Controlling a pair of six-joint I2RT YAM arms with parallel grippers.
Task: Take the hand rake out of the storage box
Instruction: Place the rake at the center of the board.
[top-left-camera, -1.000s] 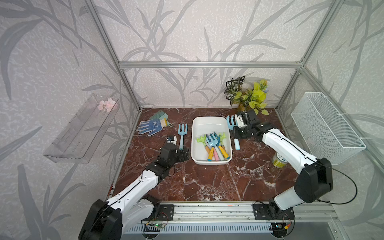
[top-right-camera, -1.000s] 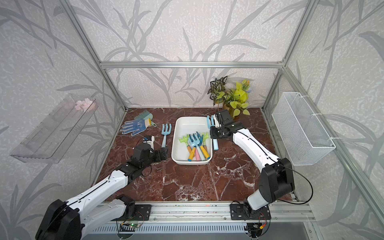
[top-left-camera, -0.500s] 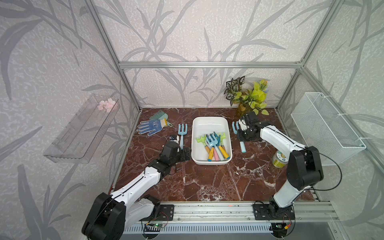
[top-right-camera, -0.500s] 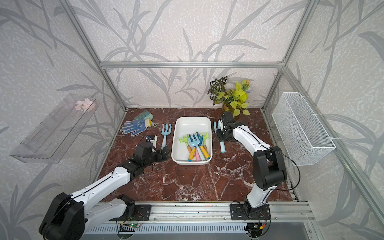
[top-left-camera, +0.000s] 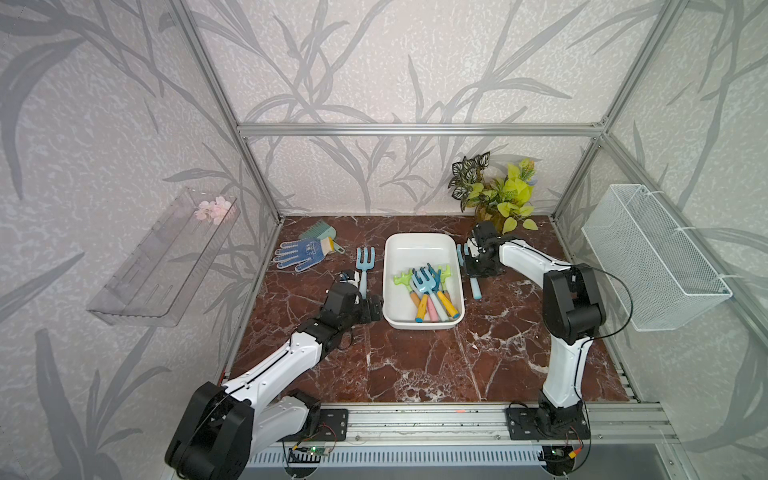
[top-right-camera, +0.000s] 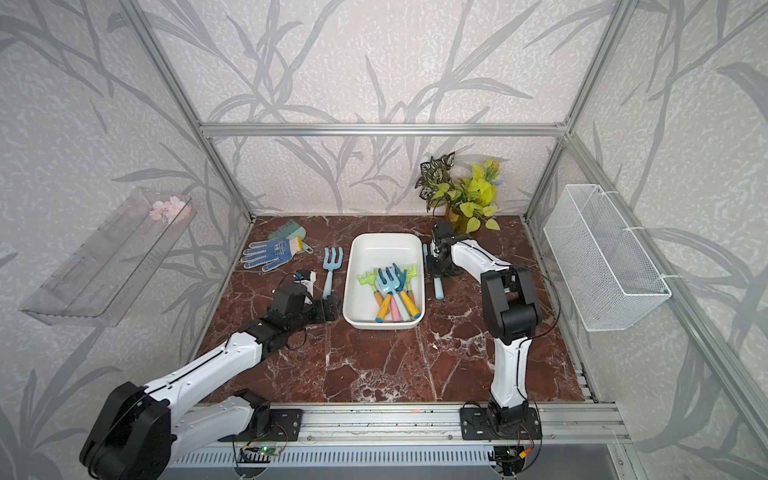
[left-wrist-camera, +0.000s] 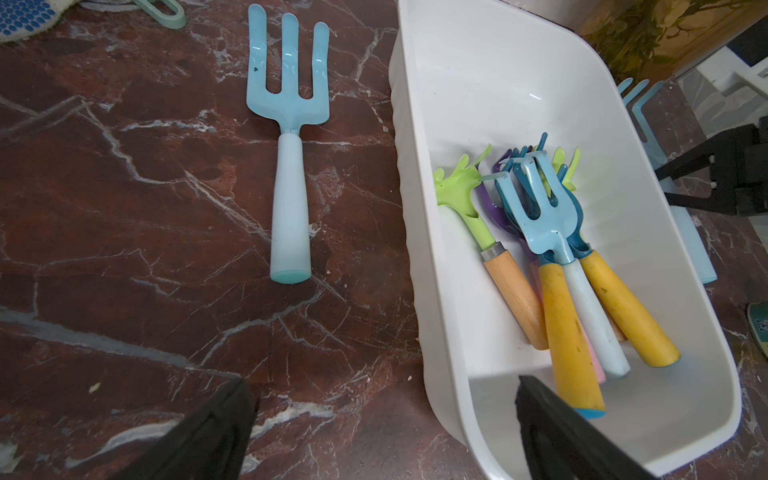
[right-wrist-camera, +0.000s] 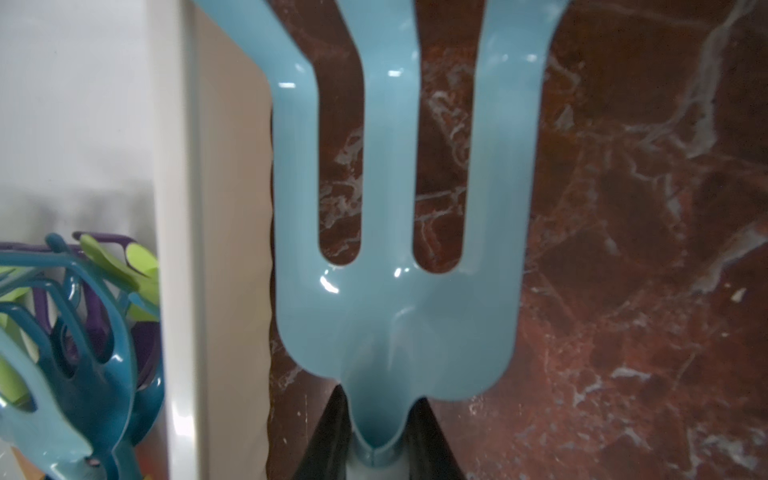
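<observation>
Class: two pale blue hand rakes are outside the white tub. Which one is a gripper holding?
The rake on the plant side, clamped by the right gripper; the other rake lies free.

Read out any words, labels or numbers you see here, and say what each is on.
No text can be read.
Blue-dotted glove: a dark patch on its back, too small to read.
Green object at the left wrist view's edge: printed marks, cut off and blurred.

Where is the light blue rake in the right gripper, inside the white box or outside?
Outside. The rake is beside the box wall, marble showing between its prongs; the right gripper is shut on its neck.
</observation>
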